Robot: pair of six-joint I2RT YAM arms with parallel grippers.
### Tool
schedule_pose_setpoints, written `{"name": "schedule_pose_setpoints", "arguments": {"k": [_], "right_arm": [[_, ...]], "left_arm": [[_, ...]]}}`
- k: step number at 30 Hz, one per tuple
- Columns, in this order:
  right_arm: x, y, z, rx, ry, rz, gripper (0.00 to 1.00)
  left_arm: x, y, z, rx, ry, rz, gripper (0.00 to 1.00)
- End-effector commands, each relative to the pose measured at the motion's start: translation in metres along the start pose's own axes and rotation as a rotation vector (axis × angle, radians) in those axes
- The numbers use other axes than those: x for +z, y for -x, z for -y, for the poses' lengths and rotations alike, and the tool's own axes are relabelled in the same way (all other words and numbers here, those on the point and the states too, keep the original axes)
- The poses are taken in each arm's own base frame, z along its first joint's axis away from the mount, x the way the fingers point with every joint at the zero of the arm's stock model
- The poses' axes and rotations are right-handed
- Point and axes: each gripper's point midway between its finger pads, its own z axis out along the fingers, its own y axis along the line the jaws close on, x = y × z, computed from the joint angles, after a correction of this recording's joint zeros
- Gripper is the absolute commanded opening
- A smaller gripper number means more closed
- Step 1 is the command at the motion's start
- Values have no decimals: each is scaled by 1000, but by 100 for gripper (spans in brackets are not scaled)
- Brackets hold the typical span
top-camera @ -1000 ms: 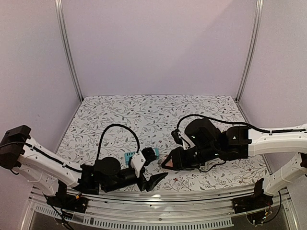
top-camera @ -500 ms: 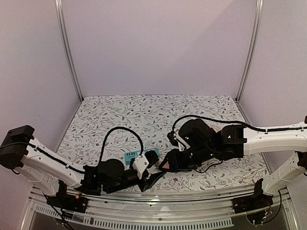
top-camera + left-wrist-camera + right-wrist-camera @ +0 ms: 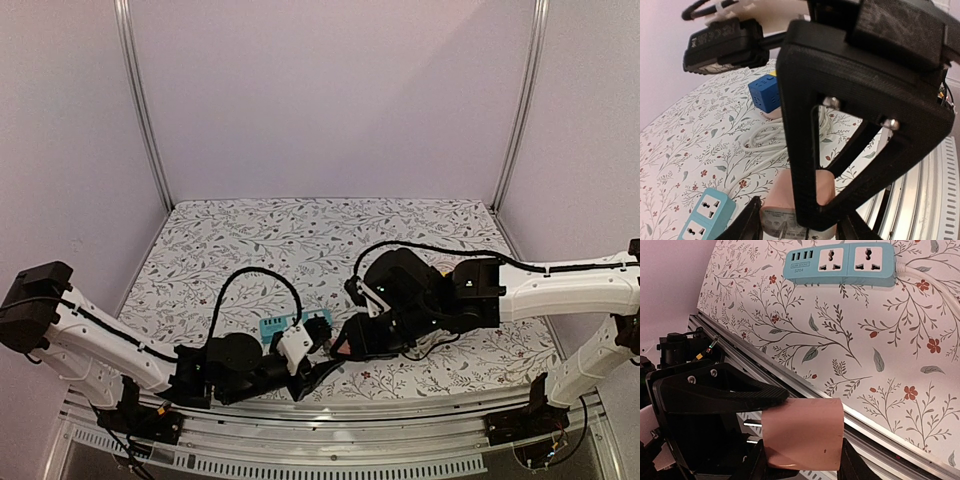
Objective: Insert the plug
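The pink plug (image 3: 802,440) is gripped between the two fingers of my right gripper (image 3: 802,462), held in the air over the table's front edge (image 3: 343,345). My left gripper (image 3: 802,225) has closed on the same plug (image 3: 775,205), whose metal prongs face the left wrist camera. Both left fingers touch the plug. The light-blue power strip (image 3: 285,325) lies flat on the table just behind both grippers, its sockets facing up (image 3: 840,262). It also shows in the left wrist view (image 3: 702,215).
A blue cube socket (image 3: 769,95) and a coil of white cable (image 3: 770,140) lie behind the plug. The metal front rail (image 3: 330,405) runs right below the grippers. The right arm's finger frame (image 3: 800,125) crosses close in front of the left wrist camera.
My right gripper has held the plug in nearly the same place. My left gripper has closed on the plug.
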Motion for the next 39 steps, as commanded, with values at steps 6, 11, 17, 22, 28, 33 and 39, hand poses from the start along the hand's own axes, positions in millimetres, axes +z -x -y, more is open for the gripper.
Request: {"name": "schedule_pose_setpoints", "arguments": {"k": [6,11,17,22,28,33,39], "right_arm": [[-6,5,-20,-93,68,37,59],[-10,10,-19,-116,72,75,95],[-22,16,-16,-117,65,132,99],[-34,26,-6,-89,47,222,99],[-53,28,-10,-33,266,247,99],[-74,21,-25,-10,528,207,99],[-73,3,-44,-34,674,92,99]], "left_arm": [[4,9,13,-7,-44,11,0],[0,13,13,-17,-50,26,0],[-8,20,8,-37,-44,61,0],[-17,27,4,-65,-45,118,0],[-39,44,4,-115,-106,251,0],[-64,56,5,-153,-175,372,0],[-76,64,11,-168,-241,426,0]]}}
